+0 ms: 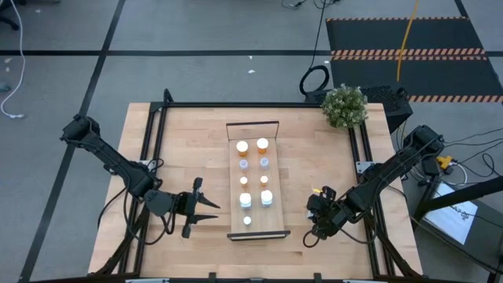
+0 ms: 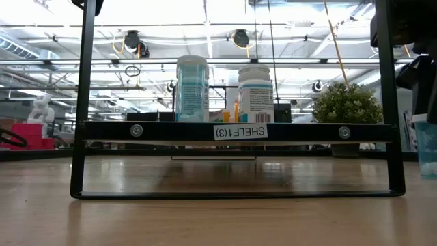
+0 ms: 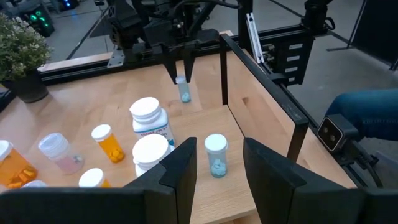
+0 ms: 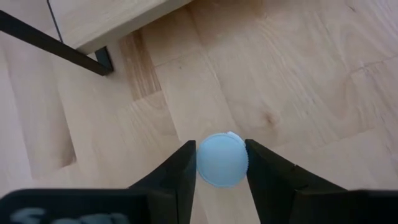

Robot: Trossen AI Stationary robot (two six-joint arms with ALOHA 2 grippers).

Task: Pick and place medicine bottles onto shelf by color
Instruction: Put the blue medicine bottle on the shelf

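The right claw (image 4: pixel 221 163) pinches a small pale blue bottle (image 4: pixel 221 160) from both sides; its round cap and blue body show, just above the wooden surface (image 4: pixel 292 74) beside the shelf (image 1: pixel 257 189). The shelf holds nine bottles. The left claw (image 1: pixel 206 207) waits partly open nearby.

Left tool (image 1: pixel 206 207) points nearly sideways, partly open; right tool (image 1: pixel 317 221) points down, fingers narrowed.

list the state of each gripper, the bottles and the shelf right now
left gripper: jaws open, empty, beside the shelf
right gripper: jaws shut on a pale blue bottle
pale blue bottle: upright, off the shelf
shelf: holds nine upright, capped bottles
plant: upright at the table corner
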